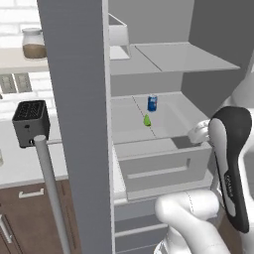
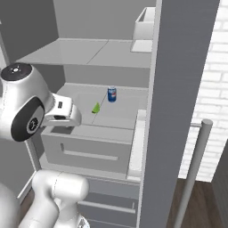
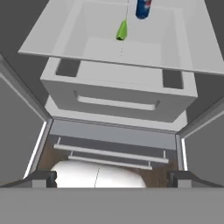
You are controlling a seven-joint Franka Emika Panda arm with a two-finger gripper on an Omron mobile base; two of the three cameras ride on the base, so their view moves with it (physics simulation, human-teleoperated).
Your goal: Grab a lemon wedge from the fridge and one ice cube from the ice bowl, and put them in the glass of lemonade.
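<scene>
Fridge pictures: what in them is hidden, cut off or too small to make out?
- Blue can: label too small to read in both base views; its top is cut off by the hand view's edge.
- Jar on the shelf: partly hidden by the fridge door, left base view.
- White bin on the upper shelf: contents hidden by its walls, and the fridge door partly hides it.

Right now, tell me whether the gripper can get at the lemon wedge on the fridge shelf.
Probably yes. The fridge stands open, the gripper is open, and the lemon wedge lies exposed on the shelf; only a blue can stands nearby, apart.
</scene>
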